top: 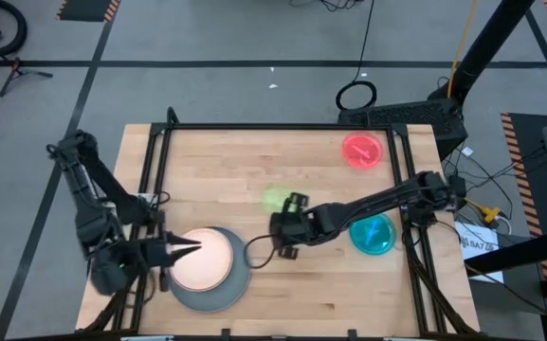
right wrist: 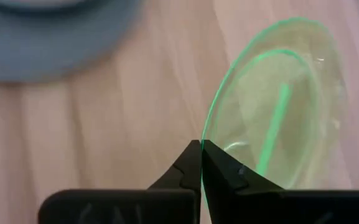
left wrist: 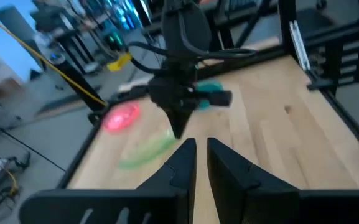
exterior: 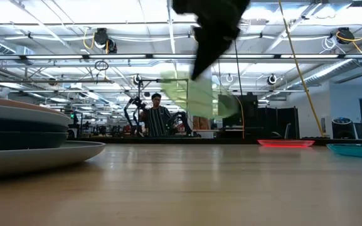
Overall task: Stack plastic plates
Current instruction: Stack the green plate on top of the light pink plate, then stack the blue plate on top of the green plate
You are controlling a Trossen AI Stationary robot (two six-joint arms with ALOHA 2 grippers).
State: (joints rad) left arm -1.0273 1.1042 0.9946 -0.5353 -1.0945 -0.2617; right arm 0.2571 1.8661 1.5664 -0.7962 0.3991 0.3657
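A stack of plates sits near the table's near-left corner, a large grey plate (top: 218,294) at the bottom and a salmon pink one (top: 203,260) on top. In the low view the stack (exterior: 17,135) shows several layers. My left gripper (top: 195,249) hovers over the stack's left part, its fingers (left wrist: 185,158) open by a narrow gap. My right gripper (top: 287,216) is at the table's middle, shut on the translucent green plate (top: 275,199). The red plate (top: 362,150) and the teal plate (top: 372,235) lie flat on the table's right side. My right gripper (right wrist: 201,146) pinches the green plate's rim (right wrist: 208,124) between its two fingers. In the low view the fingers (exterior: 201,70) come from above, pointing down. The green plate (exterior: 196,94) is lifted clear of the table and hangs tilted below them.
Bare wood lies between the stack and the right-hand plates. A black frame (top: 254,126) borders the table's far, left and right edges. Beyond the far edge a person (exterior: 159,118) sits among other equipment in the room.
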